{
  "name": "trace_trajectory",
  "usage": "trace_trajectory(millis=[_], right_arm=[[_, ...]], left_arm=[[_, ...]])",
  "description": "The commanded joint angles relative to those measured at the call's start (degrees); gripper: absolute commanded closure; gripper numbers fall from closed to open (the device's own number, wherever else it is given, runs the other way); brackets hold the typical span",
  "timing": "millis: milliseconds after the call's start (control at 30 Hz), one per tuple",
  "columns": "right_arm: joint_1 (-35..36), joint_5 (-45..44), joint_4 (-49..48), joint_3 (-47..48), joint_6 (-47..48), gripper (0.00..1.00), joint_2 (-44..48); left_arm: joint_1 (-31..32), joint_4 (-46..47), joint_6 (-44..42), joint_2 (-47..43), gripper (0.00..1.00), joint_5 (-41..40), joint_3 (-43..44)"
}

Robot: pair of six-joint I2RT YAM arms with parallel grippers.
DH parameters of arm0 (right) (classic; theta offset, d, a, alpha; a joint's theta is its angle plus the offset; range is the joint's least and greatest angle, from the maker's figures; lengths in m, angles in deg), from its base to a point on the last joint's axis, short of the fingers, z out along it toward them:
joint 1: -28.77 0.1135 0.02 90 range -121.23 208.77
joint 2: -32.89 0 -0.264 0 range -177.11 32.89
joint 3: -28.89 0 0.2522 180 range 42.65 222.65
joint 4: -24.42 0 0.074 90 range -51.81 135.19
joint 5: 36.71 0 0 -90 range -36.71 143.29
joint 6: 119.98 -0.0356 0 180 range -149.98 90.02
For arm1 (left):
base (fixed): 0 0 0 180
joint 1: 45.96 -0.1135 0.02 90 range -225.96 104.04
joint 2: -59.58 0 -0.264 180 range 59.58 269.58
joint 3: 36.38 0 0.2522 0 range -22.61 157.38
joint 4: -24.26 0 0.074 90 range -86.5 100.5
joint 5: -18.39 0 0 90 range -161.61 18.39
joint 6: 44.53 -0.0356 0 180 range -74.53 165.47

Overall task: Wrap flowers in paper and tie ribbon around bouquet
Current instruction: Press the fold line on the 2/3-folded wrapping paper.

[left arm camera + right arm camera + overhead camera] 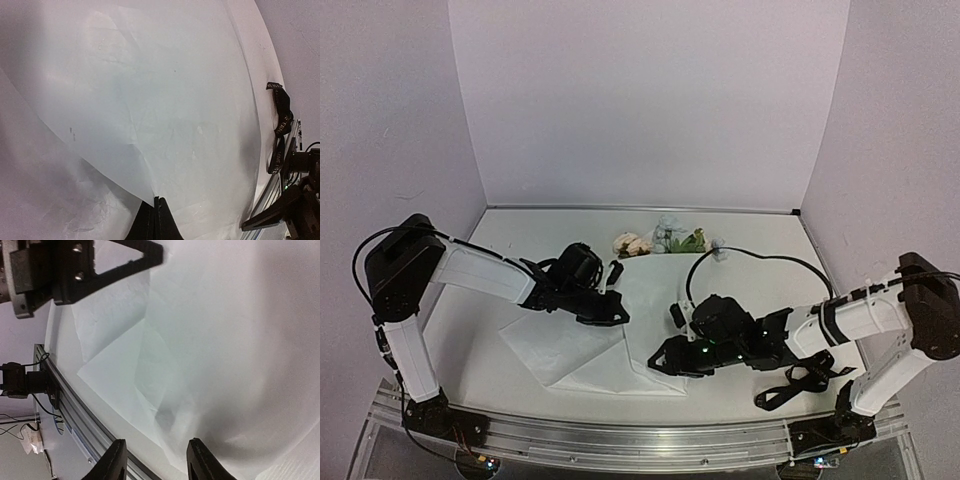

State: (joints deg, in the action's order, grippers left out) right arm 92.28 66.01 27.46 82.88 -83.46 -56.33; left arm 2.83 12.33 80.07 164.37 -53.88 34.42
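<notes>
From above, the paper [590,350] lies spread on the worktop [520,240] between the two arms, with one layer folded over another near the front edge. The flowers [660,240] lie unwrapped at the back of the worktop, beyond the sheet's far edge, peach blooms to the left and green leaves to the right. Neither wrist camera shows them. The ribbon [800,385] lies in a loose heap at the front right, beside the right arm's base (the left wrist view catches it too, as a black strip with pale lettering past the paper's edge).

The left wrist view shows what the top view cannot. The left gripper [155,202] has its jaws clenched together on a raised edge of the paper, which slopes up to their tips. The right wrist view shows the right gripper [157,442] with jaws released, parted just above the paper near the front rail [75,410]. Nothing is held between them.
</notes>
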Motion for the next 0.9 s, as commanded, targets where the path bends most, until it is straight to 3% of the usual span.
trace_trajectory(millis=[0,133,733,867], right_arm=[[-0.23,-1.40,1.58,-2.79,0.14,0.63,1.55],[-0.11,-1.48,1.50,-4.38,-0.70,0.73,1.53],[1.54,0.71,1.56,-7.68,-4.50,0.82,0.07],[2.05,0.75,1.50,-7.79,-4.78,0.83,-0.57]], left_arm=[[-0.17,-1.47,-1.58,-2.83,1.00,-1.61,2.79],[-0.19,-3.17,-1.84,-2.31,1.00,-2.34,3.27],[-0.20,-6.55,-3.21,-1.60,0.99,-4.46,5.49],[-0.19,-7.76,-3.41,-3.23,0.88,-5.29,5.29]])
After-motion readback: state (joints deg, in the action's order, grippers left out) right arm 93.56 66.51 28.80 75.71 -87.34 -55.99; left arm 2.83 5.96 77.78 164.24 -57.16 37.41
